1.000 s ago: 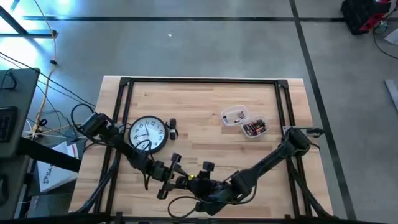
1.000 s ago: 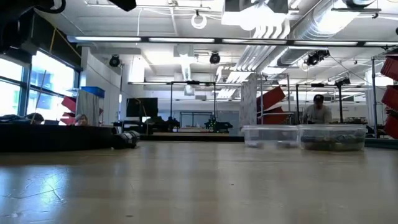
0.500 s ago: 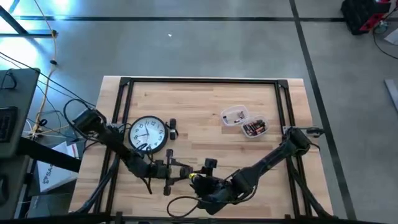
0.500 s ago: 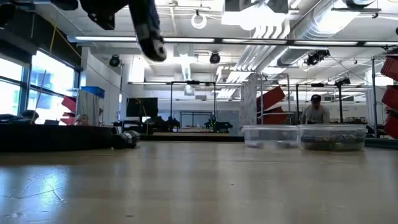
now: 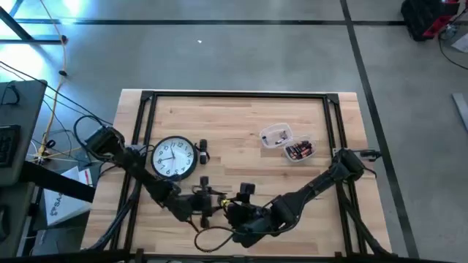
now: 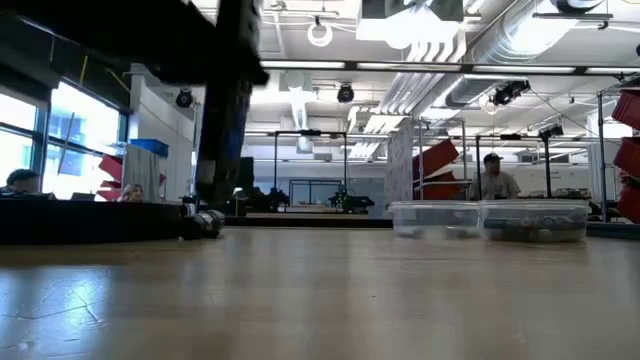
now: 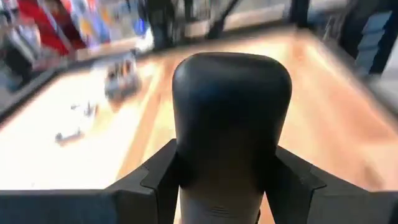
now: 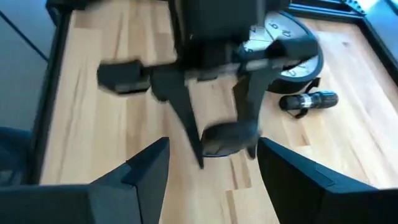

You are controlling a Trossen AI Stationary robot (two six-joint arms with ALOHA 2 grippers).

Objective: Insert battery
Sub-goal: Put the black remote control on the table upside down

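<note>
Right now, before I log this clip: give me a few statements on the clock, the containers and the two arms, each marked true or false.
1. The clock lies face up on the table. True.
2. The two clear containers sit left of the clock. False: they sit to its right.
3. Both grippers are near the table's front edge. True: left gripper, right gripper.
4. A small dark object lies inside a container. True.

Only the hour numerals on the clock [image 5: 174, 158] face show, too small to read.
</note>
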